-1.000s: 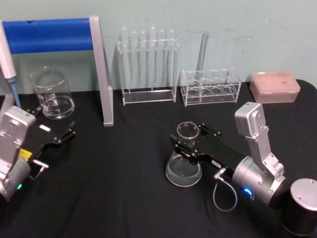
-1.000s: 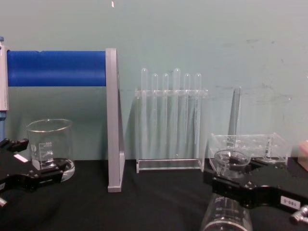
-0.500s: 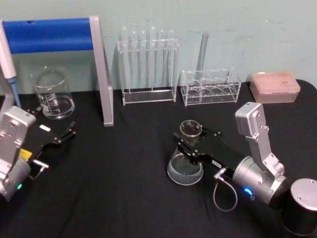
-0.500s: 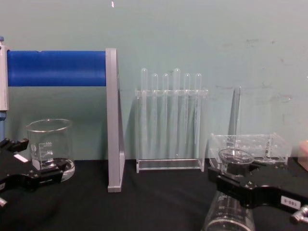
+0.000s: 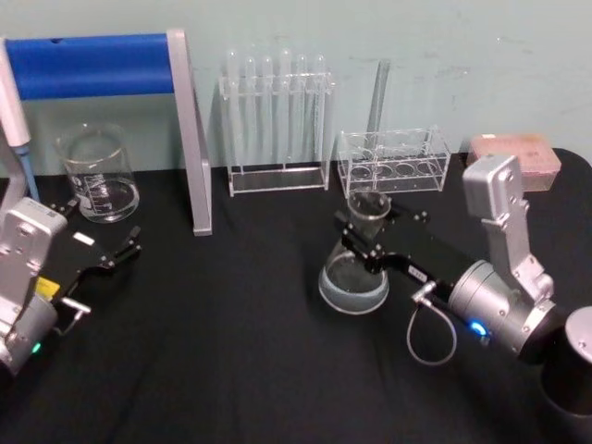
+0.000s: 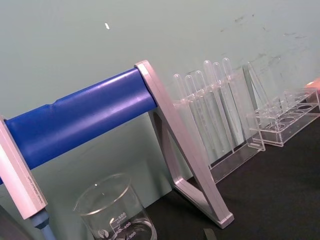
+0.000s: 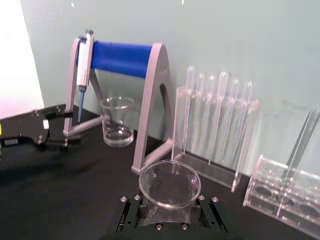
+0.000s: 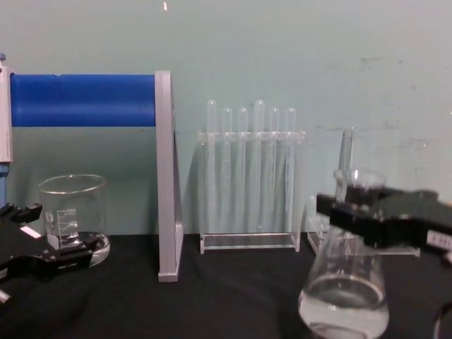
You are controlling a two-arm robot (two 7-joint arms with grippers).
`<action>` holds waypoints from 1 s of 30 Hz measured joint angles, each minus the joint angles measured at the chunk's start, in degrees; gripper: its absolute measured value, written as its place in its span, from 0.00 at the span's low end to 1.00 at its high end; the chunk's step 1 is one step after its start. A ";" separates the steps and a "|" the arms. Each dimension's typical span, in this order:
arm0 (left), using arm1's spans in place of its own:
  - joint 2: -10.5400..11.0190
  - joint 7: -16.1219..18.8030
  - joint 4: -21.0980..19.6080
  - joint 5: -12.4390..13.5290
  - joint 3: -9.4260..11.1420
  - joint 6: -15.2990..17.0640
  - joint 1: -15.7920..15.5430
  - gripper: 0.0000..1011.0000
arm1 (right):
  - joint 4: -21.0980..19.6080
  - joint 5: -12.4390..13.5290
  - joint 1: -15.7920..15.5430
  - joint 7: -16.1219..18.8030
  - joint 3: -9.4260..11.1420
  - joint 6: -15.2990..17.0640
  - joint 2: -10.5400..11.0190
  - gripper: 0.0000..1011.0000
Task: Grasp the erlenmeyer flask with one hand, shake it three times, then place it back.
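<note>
The right gripper [image 5: 363, 239], black with flat blocky jaws, was clamped on the narrow neck of the clear glass conical flask [image 5: 354, 277]. One jaw was on each side of the neck, just under the flared rim. The flask stood nearly upright. Its long axis ran vertical, the open mouth pointed up above the jaws, and the wide round base hung below them. In the chest view the neck leaned slightly toward the robot's right of the base. A little clear liquid lay at the bottom. The base was off the black table cover [image 5: 231, 361].

Behind this gripper, close to the pale green wall, stood a low clear plastic rack [image 5: 393, 165] with one thin tube in it. Further to the gripper's left was a taller clear rack of thin test tubes [image 5: 276, 120]. Behind the gripper's arm lay a pink box [image 5: 518, 153].

The left gripper [image 5: 102, 225] rested low, well apart from the flask, with its two fingers spread and nothing between them. Just beyond it stood a straight-walled clear glass beaker [image 5: 95, 176], and above that a stand with a blue bar [image 5: 92, 65].
</note>
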 joint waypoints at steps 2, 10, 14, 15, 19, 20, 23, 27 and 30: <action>0.00 0.00 0.00 0.00 0.00 0.00 0.00 0.99 | -1.21 0.28 -0.09 -0.01 0.56 0.35 0.15 0.45; 0.00 0.00 0.00 0.00 0.00 0.00 0.00 0.99 | -3.39 0.72 -0.33 -0.45 1.76 0.76 0.33 0.45; 0.00 0.00 0.00 0.00 0.00 0.00 0.00 0.99 | -3.65 0.68 -0.38 -0.61 1.90 0.92 0.34 0.45; 0.00 0.00 0.00 0.00 0.00 0.00 0.00 0.99 | -3.68 0.67 -0.39 -0.66 1.92 0.95 0.33 0.45; 0.00 0.00 0.00 0.00 0.00 0.00 0.00 0.99 | -3.74 0.63 -0.42 -0.68 1.98 0.98 0.30 0.45; 0.00 0.00 0.00 0.00 0.00 0.00 0.00 0.99 | -3.76 0.61 -0.43 -0.68 1.99 1.00 0.29 0.45; 0.00 0.00 0.00 0.00 0.00 0.00 0.00 0.99 | -3.77 0.58 -0.44 -0.69 2.01 1.03 0.26 0.45; 0.00 0.00 0.00 0.00 0.00 0.00 0.00 0.99 | -3.81 0.54 -0.46 -0.69 2.05 1.16 0.23 0.45; 0.00 0.00 0.00 0.00 0.00 0.00 0.00 0.99 | -3.81 0.43 -0.47 -0.71 2.05 1.21 0.22 0.45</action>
